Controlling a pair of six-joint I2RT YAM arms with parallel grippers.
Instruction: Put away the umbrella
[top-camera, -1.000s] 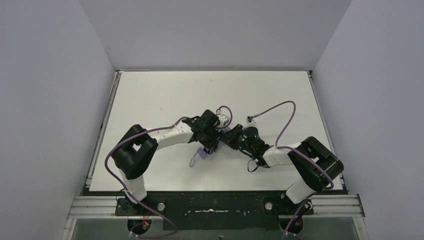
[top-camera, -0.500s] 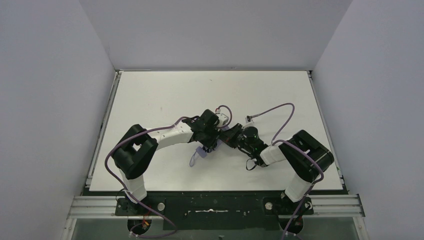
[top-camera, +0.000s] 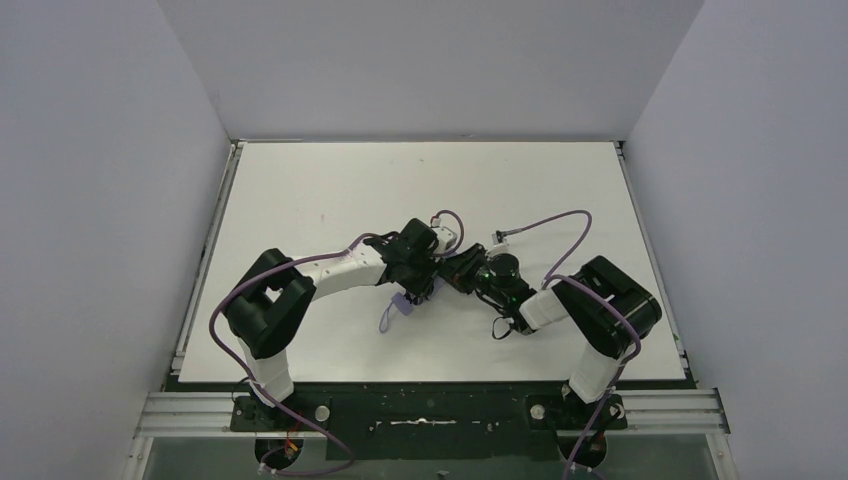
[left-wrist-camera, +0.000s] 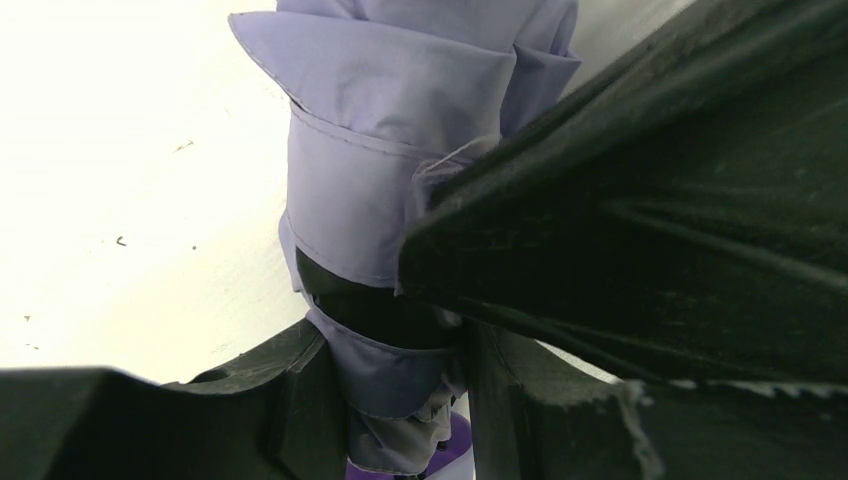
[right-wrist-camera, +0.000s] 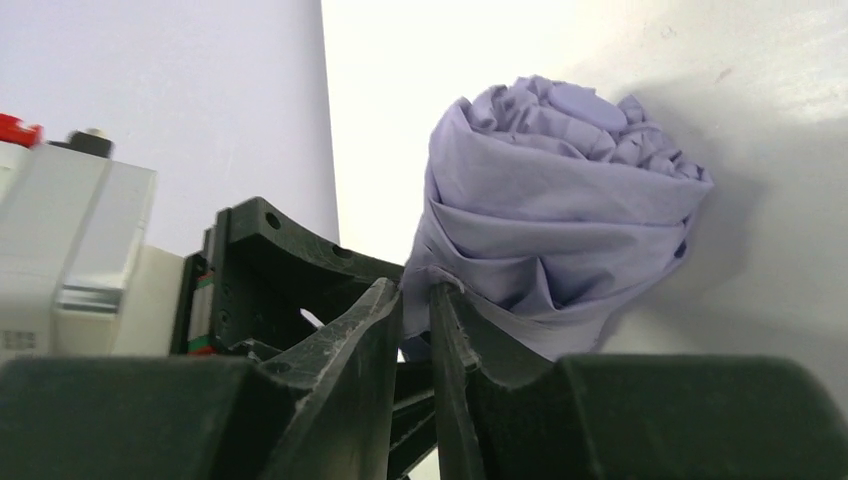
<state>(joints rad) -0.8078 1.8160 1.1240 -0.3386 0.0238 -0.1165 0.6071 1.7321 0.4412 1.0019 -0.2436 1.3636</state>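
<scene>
The umbrella (top-camera: 407, 303) lies folded on the white bench (top-camera: 300, 190), a little toward 6 o'clock from the bench's middle, where the two arms meet. The left arm reaches in from 8 o'clock and the right arm from 4 o'clock. The left hand (top-camera: 426, 281) and right hand (top-camera: 457, 272) sit close together over the bundle, hiding most of it from above. A thin lavender loop (top-camera: 387, 320) trails from the bundle toward 7 o'clock, flat on the bench.

In the left wrist view the left hand is pinching the umbrella, with pale lavender folds pressed between its two black fingers (left-wrist-camera: 290, 400) and running up toward 12 o'clock.

In the right wrist view the rolled cloth bulges at 1 o'clock from the right hand's fingers (right-wrist-camera: 375, 310). These are nearly pressed together, with only a thin slit between them. A fabric edge meets their tips (whether it is actually nipped, I cannot tell).
</scene>
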